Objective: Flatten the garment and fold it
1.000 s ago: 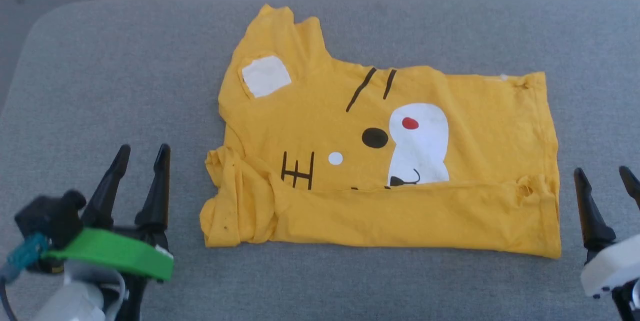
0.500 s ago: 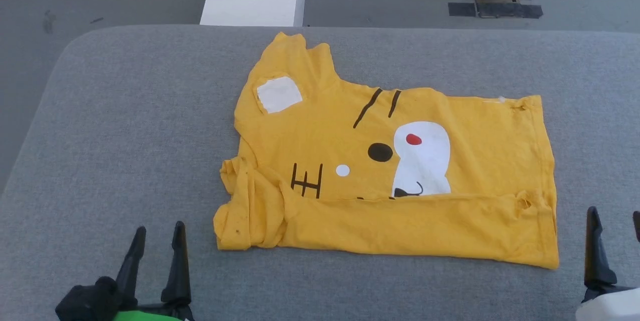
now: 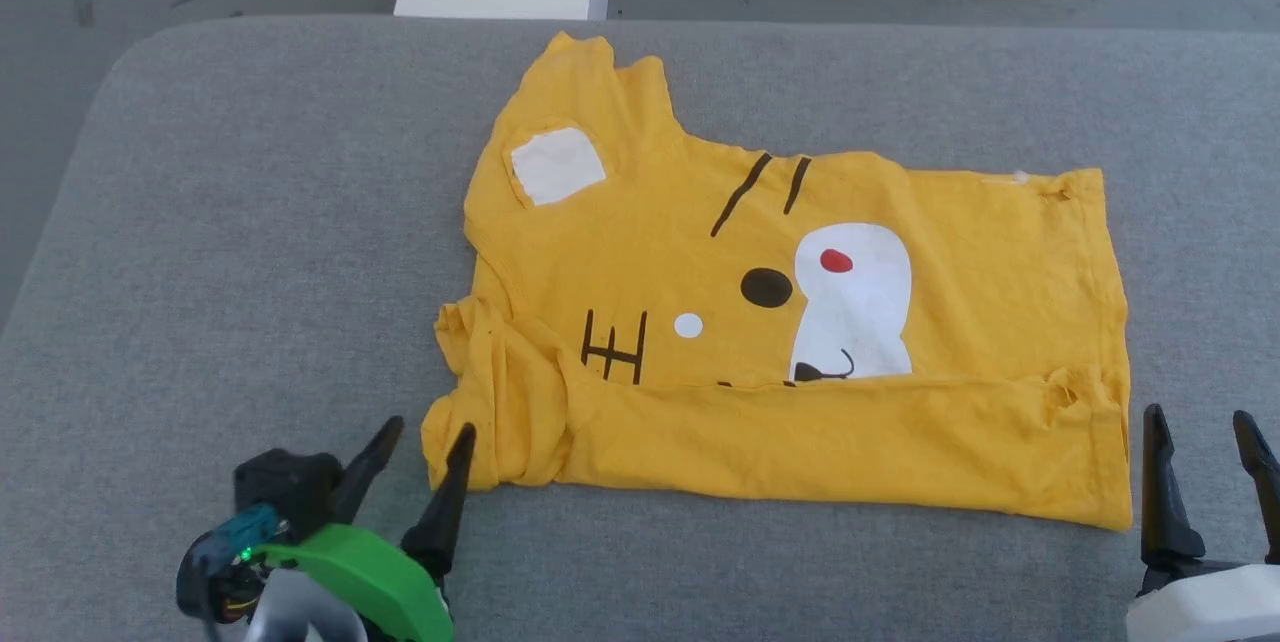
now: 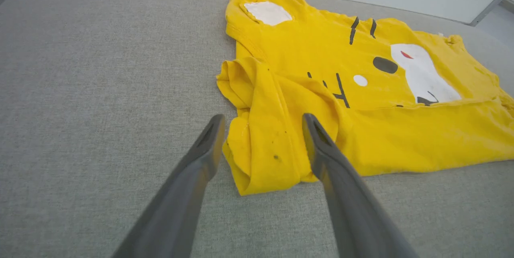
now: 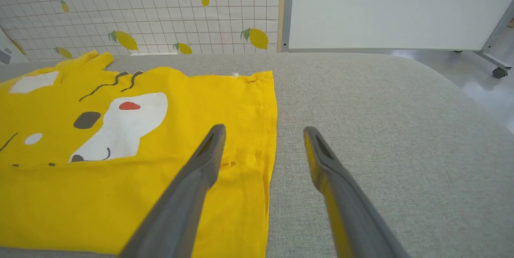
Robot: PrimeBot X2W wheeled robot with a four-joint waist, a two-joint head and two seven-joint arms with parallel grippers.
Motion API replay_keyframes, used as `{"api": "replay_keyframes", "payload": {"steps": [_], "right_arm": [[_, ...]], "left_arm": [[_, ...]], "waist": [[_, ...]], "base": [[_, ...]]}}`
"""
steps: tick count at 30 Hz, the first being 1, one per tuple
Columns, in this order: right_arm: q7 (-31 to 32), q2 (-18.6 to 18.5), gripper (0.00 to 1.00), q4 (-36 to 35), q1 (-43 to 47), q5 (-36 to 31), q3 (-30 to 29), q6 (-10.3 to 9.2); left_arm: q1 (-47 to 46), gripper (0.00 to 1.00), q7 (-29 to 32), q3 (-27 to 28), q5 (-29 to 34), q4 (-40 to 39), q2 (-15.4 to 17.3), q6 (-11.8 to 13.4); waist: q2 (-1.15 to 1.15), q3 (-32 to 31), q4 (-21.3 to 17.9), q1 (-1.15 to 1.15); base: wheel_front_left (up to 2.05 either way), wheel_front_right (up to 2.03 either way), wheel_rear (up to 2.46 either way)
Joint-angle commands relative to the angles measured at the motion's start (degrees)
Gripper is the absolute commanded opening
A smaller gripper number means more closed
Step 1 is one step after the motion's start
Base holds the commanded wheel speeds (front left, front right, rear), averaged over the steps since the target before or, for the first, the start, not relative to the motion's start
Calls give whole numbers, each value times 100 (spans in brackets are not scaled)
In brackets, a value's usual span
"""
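The yellow T-shirt (image 3: 780, 322) is laid print-up on the grey padded worktop (image 3: 250, 222), approx. mid-surface. Places below are given from the white snout print (image 3: 855, 297).

On the robot's side of the print, a long strip (image 3: 800, 442) of fabric is seen folded up over the front, so the print's lower edge is covered. Well to the left of the print & nearer the robot, a sleeve (image 3: 500, 392) is bunched in soft ridges. Right of the print, the hem (image 3: 1110, 322) is seen lying fairly straight.

Handling, as judged: thin cotton, v. light, limp, no stiffness. Draping and dragging are to be expected once it is lifted. Friction from the worktop cloth is prob. enough for wrinkles to be made if it is slid. What looks like a small hole (image 3: 1060, 392) is noted right of the print, so hard tugs there are best avoided.

The left gripper (image 3: 431, 424) is held with fingers apart, nothing gripped, tips either side of the bunched sleeve's corner. The right gripper (image 3: 1198, 412) is likewise spread & empty, beside the near hem corner.

Hold is best taken at seamed edges: the sleeve cuff and the hem corner, pinched through both layers.
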Motion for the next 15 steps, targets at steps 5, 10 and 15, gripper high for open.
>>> {"api": "replay_keyframes", "payload": {"steps": [5,10,15], "right_arm": [[15,4,100,62,-146,45,63,-9],[27,5,100,64,-205,23,92,-9],[67,5,100,58,-240,-4,124,-9]], "left_arm": [[-256,100,440,-172,68,223,106,-8],[-322,100,680,-197,11,594,101,67],[-377,100,886,-206,-146,971,10,127]], "waist": [[0,277,-85,0],[0,399,-119,0],[0,427,-132,0]], "base": [[0,0,0],[0,0,0],[0,0,0]]}}
